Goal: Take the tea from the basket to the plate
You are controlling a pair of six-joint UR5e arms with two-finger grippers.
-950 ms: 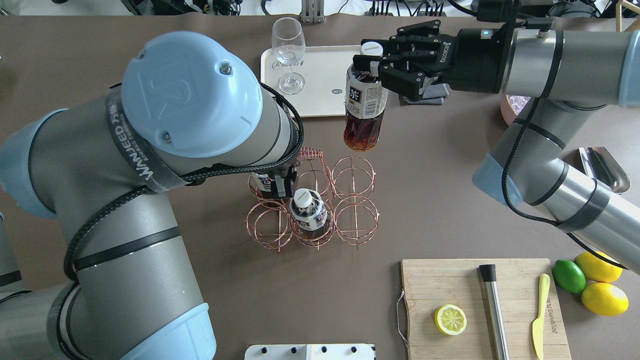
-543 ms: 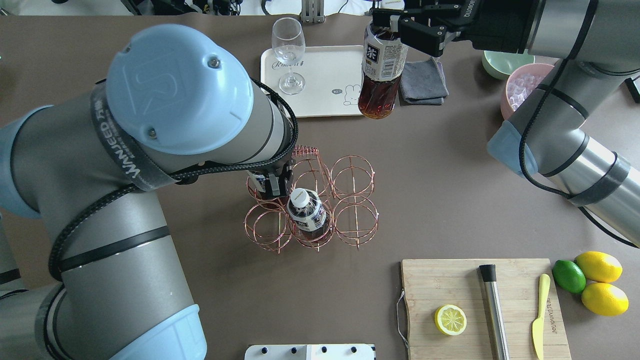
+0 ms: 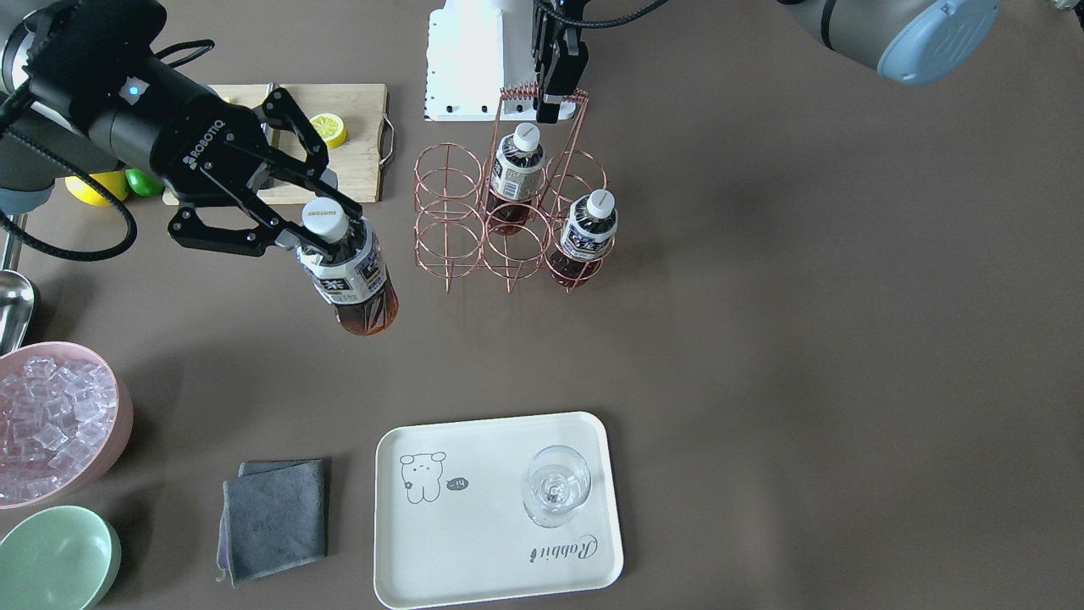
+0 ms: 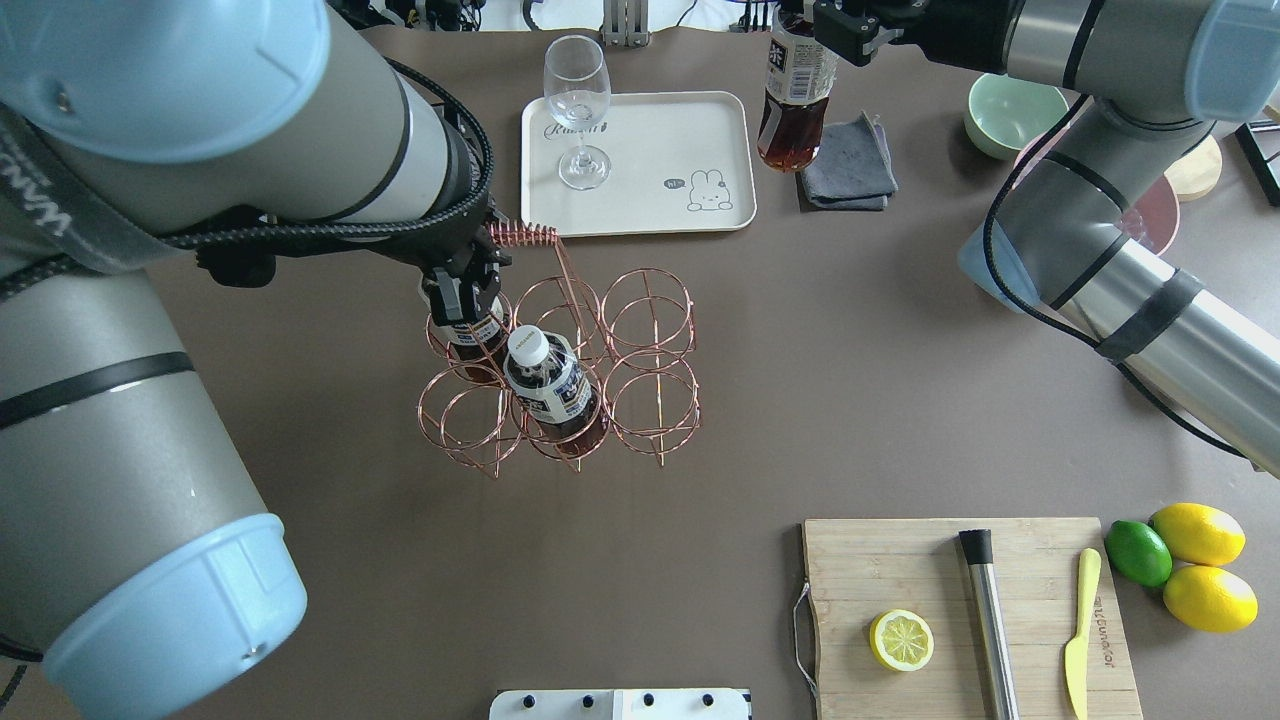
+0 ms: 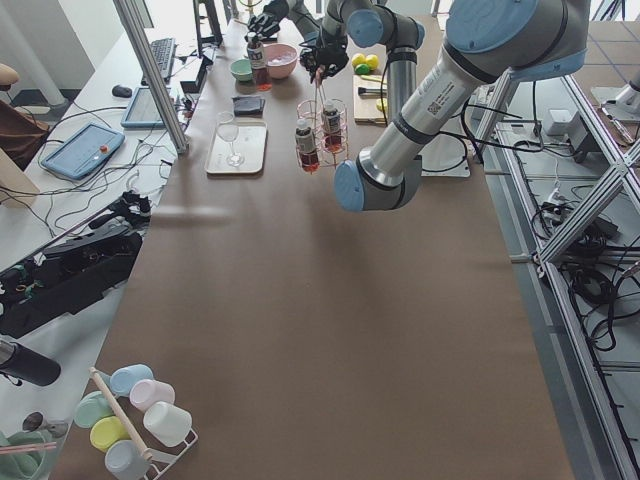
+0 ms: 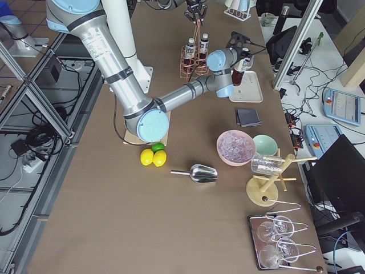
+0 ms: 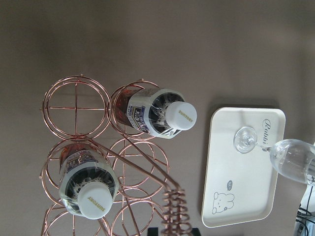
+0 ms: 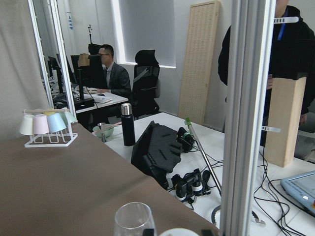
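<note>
My right gripper is shut on the neck of a tea bottle and holds it high and tilted; in the overhead view the bottle hangs beside the plate's right edge. The cream plate carries a stemmed glass. The copper wire basket holds two more tea bottles. My left gripper is shut on the basket's coiled handle. The left wrist view looks down on both bottles and the plate.
A grey cloth lies right of the plate. A pink bowl of ice and a green bowl stand beyond it. A wooden board with a lemon half, a muddler and a knife sits near me, with lemons and a lime beside it.
My right gripper has carried the tea bottle toward the table's far edge, past the plate's right side. My left arm has shifted left, and the basket has moved with it.
</note>
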